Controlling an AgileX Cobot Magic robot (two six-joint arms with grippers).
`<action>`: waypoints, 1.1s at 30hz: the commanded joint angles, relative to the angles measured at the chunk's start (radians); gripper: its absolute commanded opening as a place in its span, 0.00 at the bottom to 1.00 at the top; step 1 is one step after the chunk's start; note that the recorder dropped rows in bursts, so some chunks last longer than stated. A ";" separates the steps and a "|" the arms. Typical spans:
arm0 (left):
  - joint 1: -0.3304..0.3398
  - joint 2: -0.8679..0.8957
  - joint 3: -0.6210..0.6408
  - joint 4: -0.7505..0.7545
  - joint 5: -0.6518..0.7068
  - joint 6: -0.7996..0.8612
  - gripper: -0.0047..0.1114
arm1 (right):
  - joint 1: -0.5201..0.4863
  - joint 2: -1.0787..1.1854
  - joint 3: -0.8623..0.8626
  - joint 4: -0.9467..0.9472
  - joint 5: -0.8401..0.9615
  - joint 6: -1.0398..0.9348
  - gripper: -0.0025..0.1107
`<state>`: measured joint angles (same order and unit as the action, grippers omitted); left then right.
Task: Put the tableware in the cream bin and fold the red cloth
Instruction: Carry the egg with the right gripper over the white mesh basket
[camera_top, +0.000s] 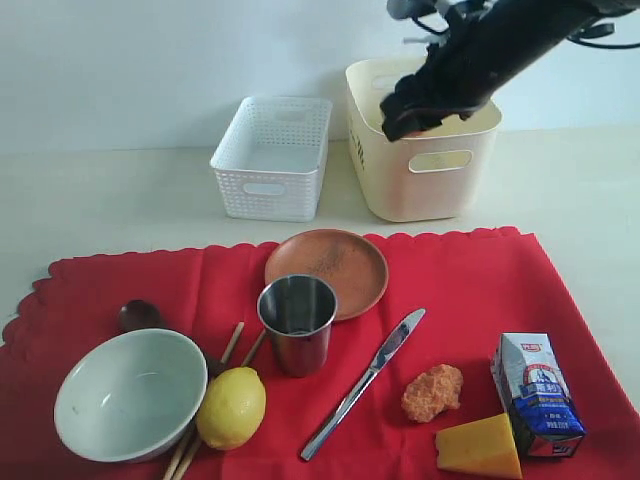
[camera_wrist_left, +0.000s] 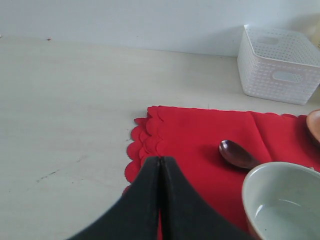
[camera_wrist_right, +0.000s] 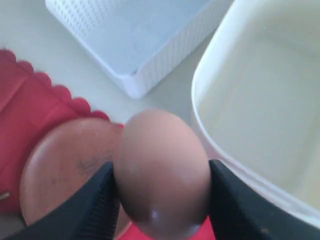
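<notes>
On the red cloth (camera_top: 450, 290) lie the pale bowl (camera_top: 130, 392), steel cup (camera_top: 297, 322), brown plate (camera_top: 326, 270), dark spoon (camera_top: 140, 315), chopsticks (camera_top: 232, 345) and silver knife (camera_top: 365, 382). The cream bin (camera_top: 430, 175) stands behind the cloth. My right gripper (camera_top: 415, 122) hangs over the bin's near-left rim, shut on a brown egg (camera_wrist_right: 161, 170); the plate (camera_wrist_right: 65, 175) and bin wall (camera_wrist_right: 210, 90) show below it. My left gripper (camera_wrist_left: 160, 160) is shut and empty above the cloth's scalloped left edge (camera_wrist_left: 142, 145), near the spoon (camera_wrist_left: 237, 154) and bowl (camera_wrist_left: 285, 205). The exterior view does not show it.
A white lattice basket (camera_top: 272, 157) stands left of the cream bin. A lemon (camera_top: 231, 407), an orange crumbly lump (camera_top: 432, 391), a cheese wedge (camera_top: 480, 447) and a milk carton (camera_top: 537, 394) also sit on the cloth. Bare table (camera_wrist_left: 65, 115) lies left of the cloth.
</notes>
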<state>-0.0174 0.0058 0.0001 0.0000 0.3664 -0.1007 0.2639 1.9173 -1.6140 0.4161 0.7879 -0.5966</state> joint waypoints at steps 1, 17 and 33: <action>0.001 -0.006 0.000 0.000 -0.008 -0.002 0.05 | 0.003 0.082 -0.166 0.060 0.044 -0.056 0.02; 0.001 -0.006 0.000 0.000 -0.008 -0.002 0.05 | 0.003 0.260 -0.429 0.094 0.145 -0.030 0.02; 0.001 -0.006 0.000 0.000 -0.008 -0.002 0.05 | 0.003 0.291 -0.427 0.263 0.180 -0.133 0.02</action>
<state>-0.0174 0.0058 0.0001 0.0000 0.3664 -0.1007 0.2639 2.1929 -2.0341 0.6107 0.9825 -0.6699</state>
